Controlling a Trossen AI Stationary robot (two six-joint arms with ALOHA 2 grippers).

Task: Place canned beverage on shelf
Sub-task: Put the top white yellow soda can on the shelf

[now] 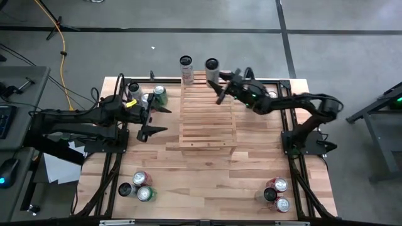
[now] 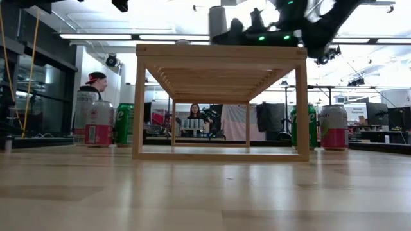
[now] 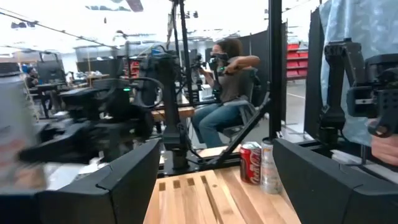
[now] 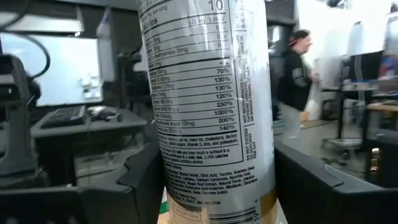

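Note:
The pale wood shelf (image 1: 207, 119) stands mid-table. A tall silver can (image 1: 211, 66) is upright over its far end, and my right gripper (image 1: 220, 85) is shut on it; the can's label fills the right wrist view (image 4: 208, 106). A second tall can (image 1: 186, 68) stands by the shelf's far left corner. My left gripper (image 1: 156, 119) hovers open beside the shelf's left side with nothing between its fingers (image 3: 130, 180). My right gripper pinches the tall can's lower body (image 4: 180, 180) between its two fingers, one on each side. The fingers come about level from the table's right side. The can is upright, its base (image 2: 218, 41) well above the shelf top.
Cans stand in groups at the far left (image 1: 157, 94), near left (image 1: 139, 187) and near right (image 1: 276, 191) of the table. In the low view they flank the shelf (image 2: 99, 122) (image 2: 332, 126). People are in the room beyond (image 3: 227, 81).

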